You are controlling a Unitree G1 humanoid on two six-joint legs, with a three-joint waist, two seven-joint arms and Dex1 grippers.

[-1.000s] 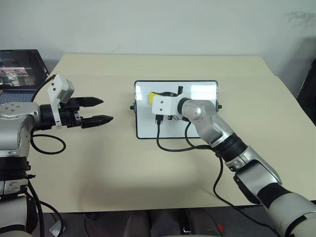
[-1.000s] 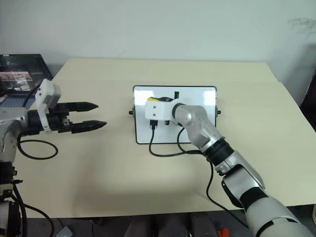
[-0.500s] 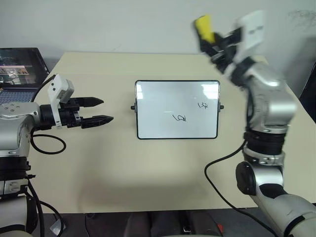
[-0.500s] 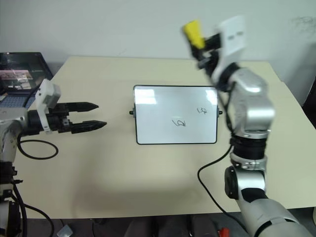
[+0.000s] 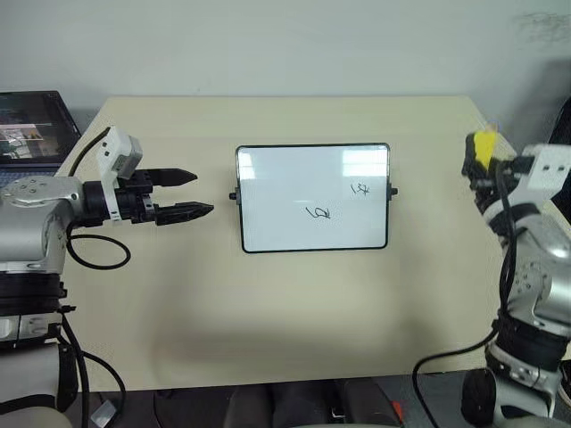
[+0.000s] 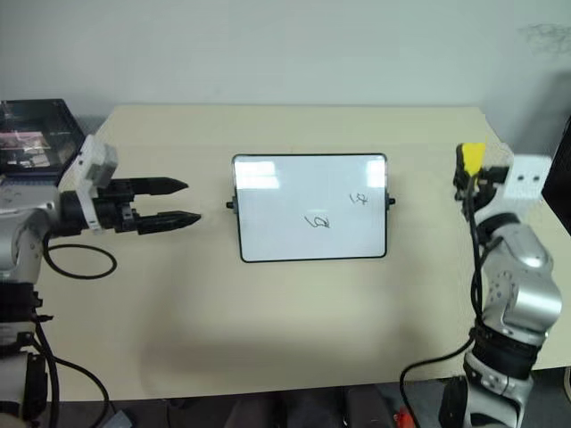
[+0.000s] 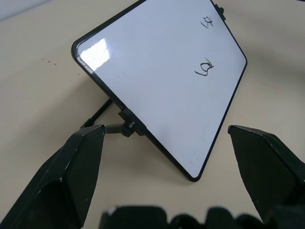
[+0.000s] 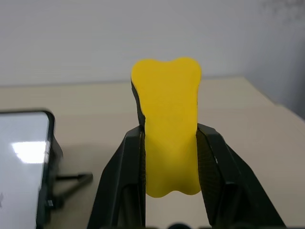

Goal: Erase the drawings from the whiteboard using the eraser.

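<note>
The whiteboard (image 5: pixel 312 198) stands tilted on the middle of the tan table, with two black drawings on its right half: one (image 5: pixel 319 213) near the centre and one (image 5: pixel 360 188) toward the upper right. My right gripper (image 8: pixel 170 136) is raised off to the board's right, near the table's right edge, shut on the yellow eraser (image 5: pixel 484 147), which sticks up between its fingers (image 8: pixel 131 162). Left of the board, my left gripper (image 5: pixel 203 193) hangs open above the table and points at the board's left edge, apart from it.
A dark laptop (image 5: pixel 31 134) sits open at the table's far left, behind my left arm. Black cables hang from both wrists. A pale wall runs behind the table (image 5: pixel 294 303).
My right arm has swung from over the board's left part up and out to the right, carrying the eraser. The left gripper has moved slightly toward the board.
</note>
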